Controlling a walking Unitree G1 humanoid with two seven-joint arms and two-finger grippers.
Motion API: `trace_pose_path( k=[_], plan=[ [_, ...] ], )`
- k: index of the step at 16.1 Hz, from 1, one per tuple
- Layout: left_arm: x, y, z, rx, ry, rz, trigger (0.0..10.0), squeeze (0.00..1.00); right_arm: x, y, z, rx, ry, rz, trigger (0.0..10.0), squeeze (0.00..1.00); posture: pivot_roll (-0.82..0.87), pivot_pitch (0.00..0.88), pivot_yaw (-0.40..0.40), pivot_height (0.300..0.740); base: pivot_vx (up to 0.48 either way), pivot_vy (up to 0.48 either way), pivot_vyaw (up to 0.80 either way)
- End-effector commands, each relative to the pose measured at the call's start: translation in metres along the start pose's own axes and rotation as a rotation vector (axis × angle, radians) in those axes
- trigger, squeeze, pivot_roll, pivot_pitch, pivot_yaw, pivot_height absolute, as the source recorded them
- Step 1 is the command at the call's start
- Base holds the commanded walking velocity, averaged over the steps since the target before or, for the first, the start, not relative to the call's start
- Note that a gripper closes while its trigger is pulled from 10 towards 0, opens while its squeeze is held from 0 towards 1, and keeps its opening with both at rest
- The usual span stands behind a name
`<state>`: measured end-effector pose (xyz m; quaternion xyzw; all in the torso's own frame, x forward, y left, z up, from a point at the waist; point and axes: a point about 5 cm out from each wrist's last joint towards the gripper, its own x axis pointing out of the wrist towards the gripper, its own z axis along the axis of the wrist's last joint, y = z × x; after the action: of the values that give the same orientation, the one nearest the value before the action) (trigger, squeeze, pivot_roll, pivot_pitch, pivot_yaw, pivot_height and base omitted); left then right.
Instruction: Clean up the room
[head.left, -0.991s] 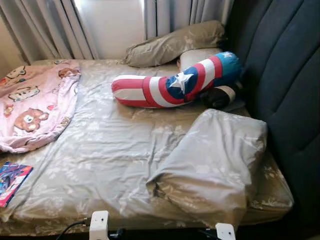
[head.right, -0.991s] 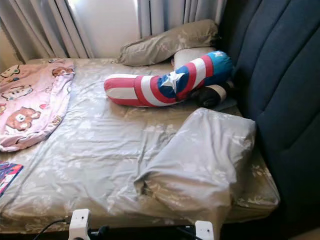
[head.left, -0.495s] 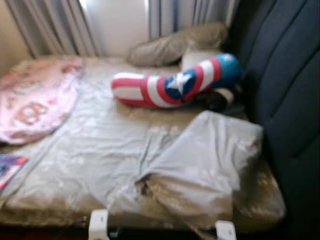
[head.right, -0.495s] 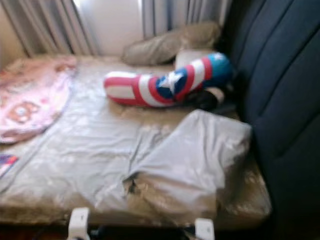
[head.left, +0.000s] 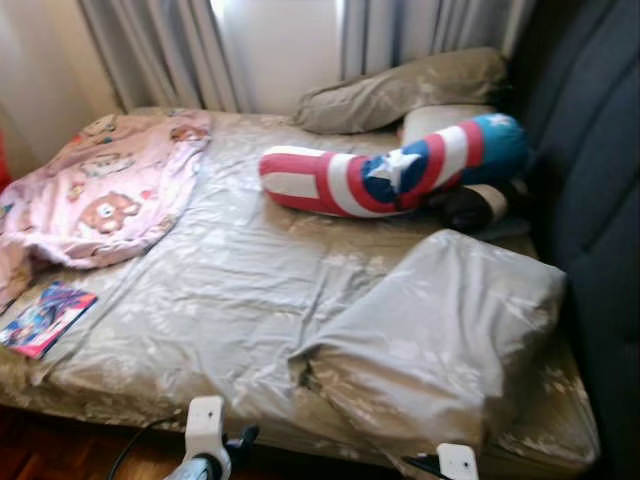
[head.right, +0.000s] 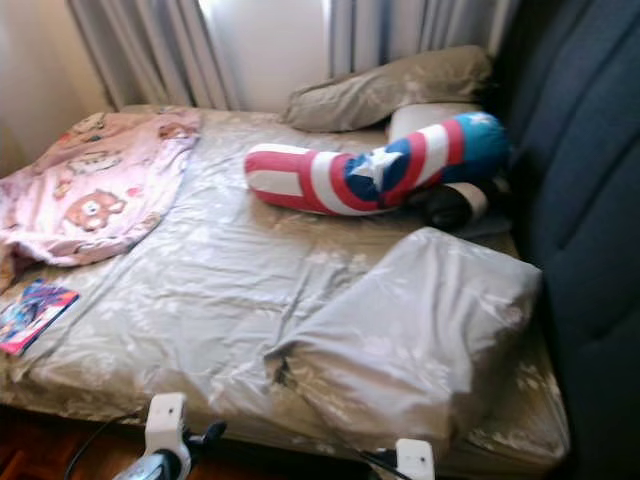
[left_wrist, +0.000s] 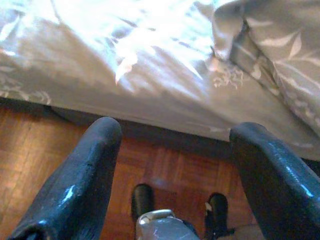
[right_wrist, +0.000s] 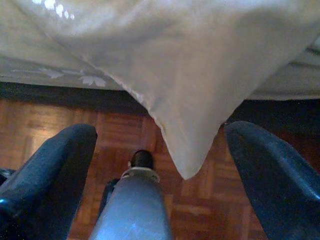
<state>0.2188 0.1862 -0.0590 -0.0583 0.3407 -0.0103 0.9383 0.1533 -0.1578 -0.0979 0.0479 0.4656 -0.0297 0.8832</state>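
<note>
A bed with a grey-beige flowered sheet lies before me. A pink bear-print blanket is spread over its far left corner. A colourful book lies near the bed's left front edge. A red, white and blue bolster rests across the far side. A grey pillow sits at the front right, one corner hanging over the edge. My left gripper and right gripper are low at the bed's front edge, both open and holding nothing.
Two more pillows lean by the curtains at the back. A dark padded headboard runs along the right. A small dark object lies under the bolster's end. Wooden parquet floor lies below the bed edge.
The whole picture has shifted: the camera has turned left, so more of the left wall, blanket and floor show. Nothing on the bed has moved.
</note>
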Motion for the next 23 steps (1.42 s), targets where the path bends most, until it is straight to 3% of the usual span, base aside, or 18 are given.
trace_pose_path(
  k=[1,5,8,9,10,11,12,13,16,18,20,23],
  plan=[
    [-0.001,0.003,0.002,0.007,-0.014,0.008,10.0,0.00,0.000,0.004,-0.002,0.014,0.001,0.006,10.0,0.00,0.00,0.000,-0.006,0.740,0.000,0.000,0.00],
    [0.003,-0.004,0.019,0.019,-0.113,-0.035,10.0,0.00,-0.001,0.004,0.000,0.045,-0.035,-0.006,10.0,0.00,0.00,0.000,-0.009,0.740,0.000,0.000,0.00],
    [0.005,-0.007,0.039,0.024,-0.215,-0.054,10.0,0.00,-0.003,0.000,0.005,0.164,-0.141,-0.075,10.0,0.00,-0.01,0.000,-0.003,0.740,0.000,0.000,0.00],
    [0.005,-0.007,0.043,0.024,-0.243,-0.056,10.0,0.00,-0.004,0.001,0.006,0.168,-0.159,-0.056,10.0,0.00,-0.02,0.000,0.003,0.740,0.000,0.000,0.00],
    [0.003,-0.008,0.045,0.025,-0.284,-0.066,10.0,0.00,-0.004,0.002,0.011,0.073,-0.194,-0.032,10.0,0.00,-0.02,0.000,0.004,0.740,0.000,0.000,0.00],
    [0.001,-0.008,0.045,0.021,-0.305,-0.068,10.0,0.00,-0.002,-0.017,0.081,0.053,-0.444,-0.033,10.0,0.00,-0.02,0.000,0.003,0.740,0.000,0.000,0.00],
    [-0.001,-0.008,0.045,0.015,-0.326,-0.063,10.0,0.00,-0.006,-0.024,0.118,0.054,-0.584,-0.039,10.0,0.00,-0.02,0.000,0.002,0.740,0.000,0.000,0.00],
    [-0.003,-0.006,0.046,0.005,-0.358,-0.052,10.0,0.00,-0.010,-0.024,0.126,0.068,-0.641,-0.040,10.0,0.00,-0.02,0.000,0.001,0.740,0.000,0.000,0.00],
    [-0.010,-0.002,0.046,-0.001,-0.404,-0.046,10.0,0.00,-0.017,-0.019,0.133,0.055,-0.738,-0.002,10.0,0.00,-0.03,0.000,0.000,0.740,0.000,0.000,0.00],
    [-0.016,0.005,0.056,0.012,-0.480,-0.014,10.0,0.00,-0.022,-0.019,0.131,0.118,-0.782,0.002,10.0,0.00,-0.04,0.000,-0.001,0.740,0.000,0.000,0.00],
    [-0.015,0.006,0.065,0.015,-0.504,0.003,10.0,0.00,-0.022,-0.013,0.126,0.111,-0.770,0.034,10.0,0.00,-0.05,0.006,-0.006,0.740,0.000,0.000,0.00],
    [-0.010,-0.005,0.088,0.010,-0.567,-0.022,10.0,0.00,-0.019,-0.008,0.123,0.126,-0.742,0.026,10.0,0.00,-0.04,0.019,-0.005,0.740,0.000,0.000,0.00]
  ],
)
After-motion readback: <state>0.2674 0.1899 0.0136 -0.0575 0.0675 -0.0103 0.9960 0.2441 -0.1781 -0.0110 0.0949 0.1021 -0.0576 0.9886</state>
